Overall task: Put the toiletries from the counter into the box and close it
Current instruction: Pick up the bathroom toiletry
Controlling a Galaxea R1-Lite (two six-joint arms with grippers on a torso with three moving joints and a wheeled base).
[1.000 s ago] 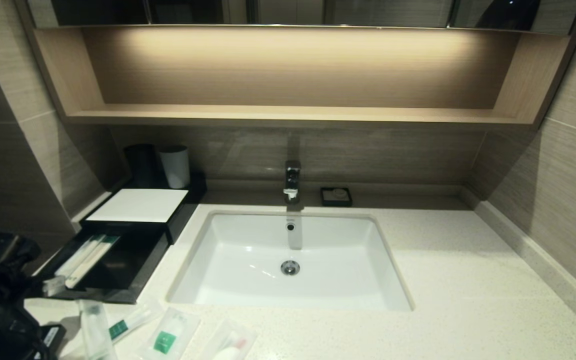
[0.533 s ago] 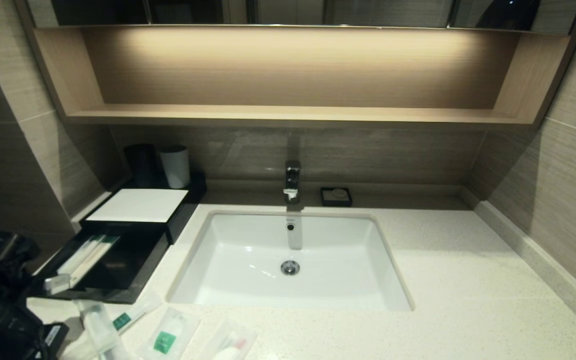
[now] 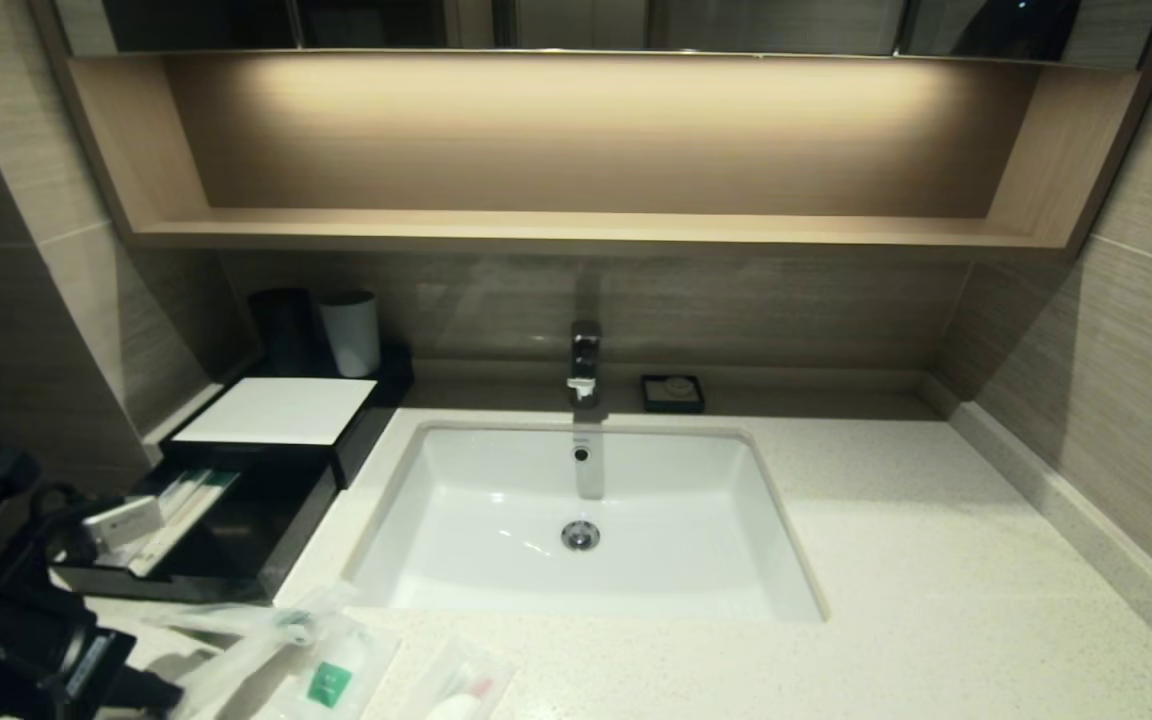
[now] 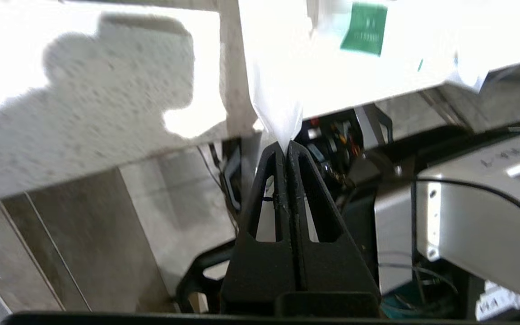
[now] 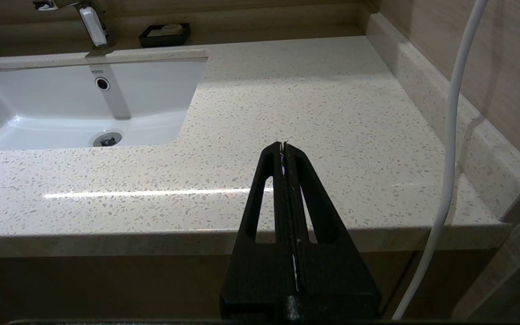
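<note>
The toiletries are split between two places: a couple of long thin toothbrush packs already lie in the pulled-out drawer of the box, which sits on the counter just left of the sink, while the rest are on the counter strip in front of the sink's left corner. There a flat sachet with a green label and a packet with a pink-red mark lie flat, and a clear-wrapped pack is raised at an angle above them. The left gripper has its jaws pressed fully together on the very corner of that pack's wrapper, so it hangs by thin film alone. The right gripper is parked off the counter's front edge to the right of the sink, jaws together on nothing. The step in hand looks like carrying the pinched pack from in front of the sink to the drawer on its left. With so little film in the grip, a slow, steady swing seems wise, since a jerk could pull the film free. The trailing end should clear the drawer's front wall before release, and the pack would best land alongside those already there, lengthwise, so nothing sticks up to block the drawer sliding shut.
</note>
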